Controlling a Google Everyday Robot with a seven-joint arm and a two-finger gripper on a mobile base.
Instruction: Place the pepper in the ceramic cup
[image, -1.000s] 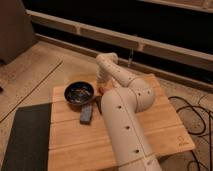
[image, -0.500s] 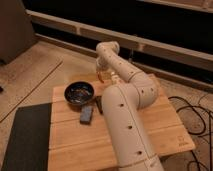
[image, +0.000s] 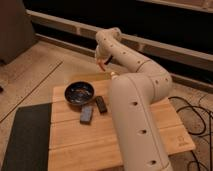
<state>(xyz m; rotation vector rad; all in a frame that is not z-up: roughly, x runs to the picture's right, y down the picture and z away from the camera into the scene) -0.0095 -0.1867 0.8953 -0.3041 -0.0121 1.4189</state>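
Note:
My gripper (image: 102, 62) hangs above the far edge of the wooden table (image: 75, 145), behind the dark bowl. A small red-orange pepper (image: 101, 65) sticks out below its tip, held in the air clear of the table. The ceramic cup is hidden, likely behind my arm. A small pale bit (image: 114, 74) shows beside the arm at the table's far edge, and I cannot tell if it is the cup's rim.
A wide dark blue bowl (image: 79, 93) stands at the table's back left. A black bar (image: 101, 104) and a grey-blue block (image: 86, 114) lie in front of it. A dark mat (image: 25, 135) lies on the floor at left. Cables (image: 197, 117) lie at right.
The gripper has risen from beside the bowl, down near the table, to well above its far edge, with the pepper in it.

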